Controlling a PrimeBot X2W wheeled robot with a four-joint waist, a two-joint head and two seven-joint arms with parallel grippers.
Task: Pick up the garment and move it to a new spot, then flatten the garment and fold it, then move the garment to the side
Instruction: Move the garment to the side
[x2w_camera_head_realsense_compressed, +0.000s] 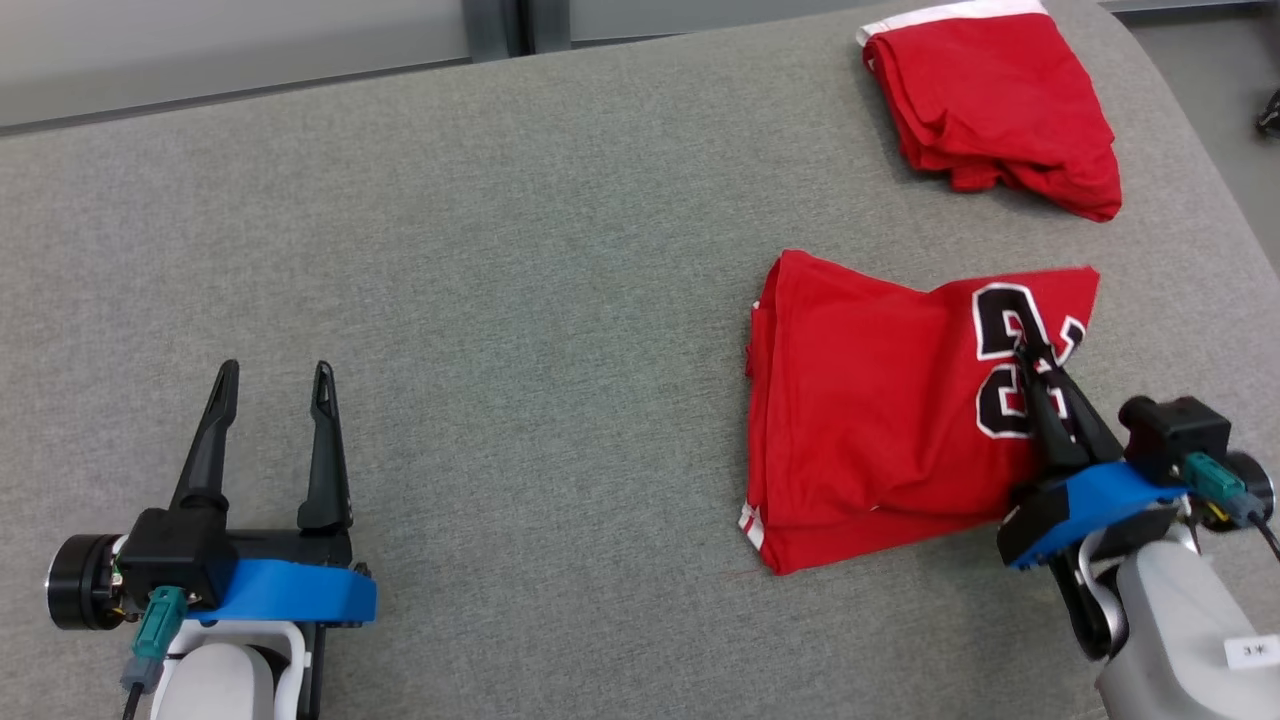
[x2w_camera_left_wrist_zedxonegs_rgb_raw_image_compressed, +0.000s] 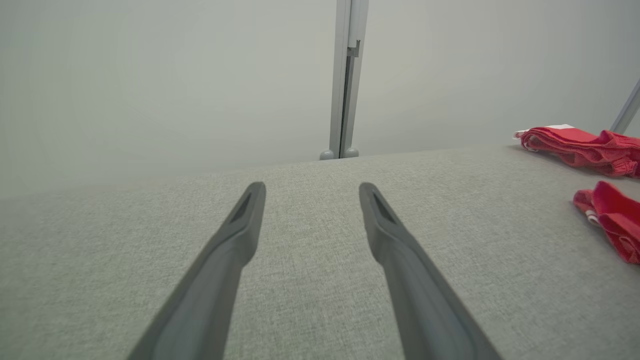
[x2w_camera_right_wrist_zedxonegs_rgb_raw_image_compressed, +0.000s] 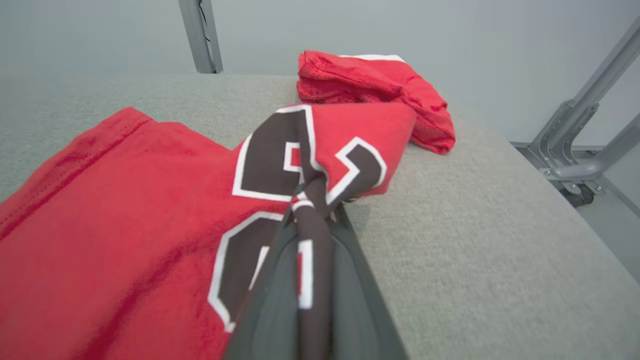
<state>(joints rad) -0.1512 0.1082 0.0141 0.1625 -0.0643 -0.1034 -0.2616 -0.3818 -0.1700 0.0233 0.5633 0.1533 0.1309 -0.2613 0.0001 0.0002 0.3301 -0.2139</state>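
The garment (x2w_camera_head_realsense_compressed: 880, 420) is a red jersey with black, white-edged numbers, folded into a rough square on the grey padded table (x2w_camera_head_realsense_compressed: 520, 260) at the right. My right gripper (x2w_camera_head_realsense_compressed: 1030, 358) is shut on the garment's right edge at the numbers, and a pinch of printed cloth (x2w_camera_right_wrist_zedxonegs_rgb_raw_image_compressed: 310, 200) runs between its fingers. That edge is lifted off the table. My left gripper (x2w_camera_head_realsense_compressed: 275, 385) stands open at the lower left over bare table, far from the garment, whose left edge (x2w_camera_left_wrist_zedxonegs_rgb_raw_image_compressed: 612, 220) lies to its right. Nothing is between the left fingers (x2w_camera_left_wrist_zedxonegs_rgb_raw_image_compressed: 240, 225).
A second red garment (x2w_camera_head_realsense_compressed: 1000, 110) with white trim lies folded at the table's far right corner, also seen as the red pile (x2w_camera_right_wrist_zedxonegs_rgb_raw_image_compressed: 370, 82) beyond my right gripper. The table's right edge (x2w_camera_right_wrist_zedxonegs_rgb_raw_image_compressed: 540, 165) drops off to a metal frame (x2w_camera_right_wrist_zedxonegs_rgb_raw_image_compressed: 580, 145).
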